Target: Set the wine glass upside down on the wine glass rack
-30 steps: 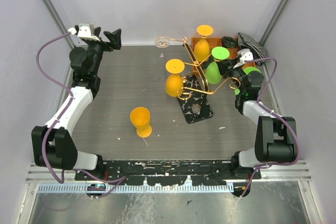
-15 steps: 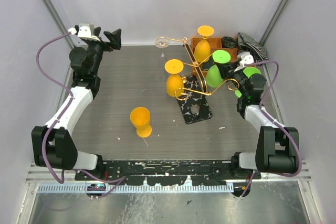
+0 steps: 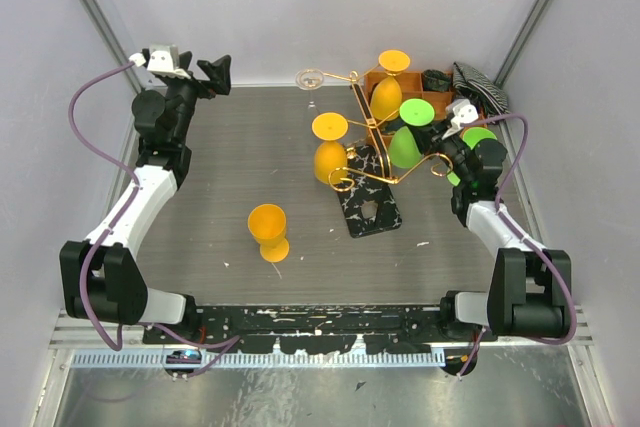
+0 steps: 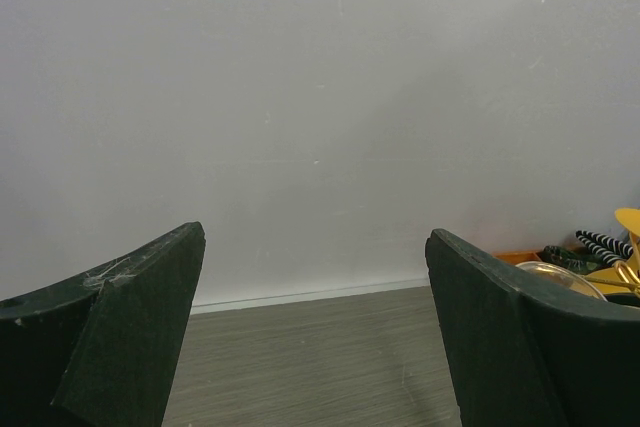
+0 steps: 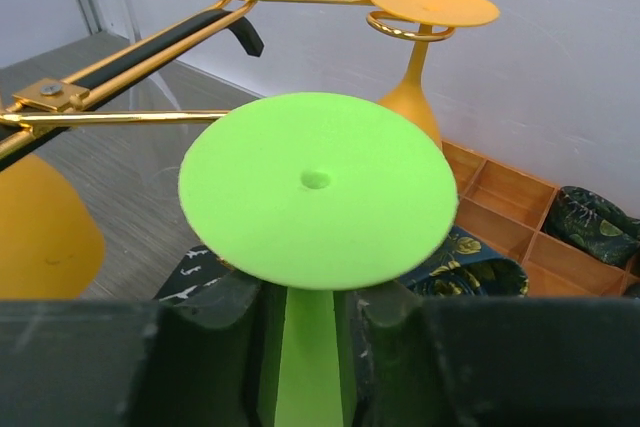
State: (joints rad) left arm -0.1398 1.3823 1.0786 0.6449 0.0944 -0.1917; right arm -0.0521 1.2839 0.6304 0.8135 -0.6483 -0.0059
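The right gripper (image 5: 310, 352) is closed narrowly on the stem of a green wine glass (image 5: 318, 197), which it holds upside down, with the flat foot on top and the bowl below. From above, this right gripper (image 3: 438, 150) sits at the right rear of the desk (image 3: 250, 157), and the green wine glass (image 3: 405, 144) is hard against the right side of the wine glass rack (image 3: 372, 132). A gold arm (image 5: 120, 119) of the rack runs just beside the green foot at about its height. I cannot tell whether the stem is seated in a hook or only next to it.

2 yellow glasses already hang upside down on the rack, 1 on the left arm (image 3: 330, 159) and 1 at the back (image 3: 386, 95). A clear glass (image 3: 310, 78) hangs at the far left tip. The rack's marbled base (image 3: 368, 209) lies on the desk.

Behind the rack is an orange tray (image 5: 500, 197) with dark patterned cloth in it. Another yellow glass (image 3: 268, 227) stands alone on the desk, well apart to the left and nearer.

The left gripper (image 3: 214, 73) is raised at the far left corner. Its jaws are spread wide and hold nothing, and it faces the back wall.
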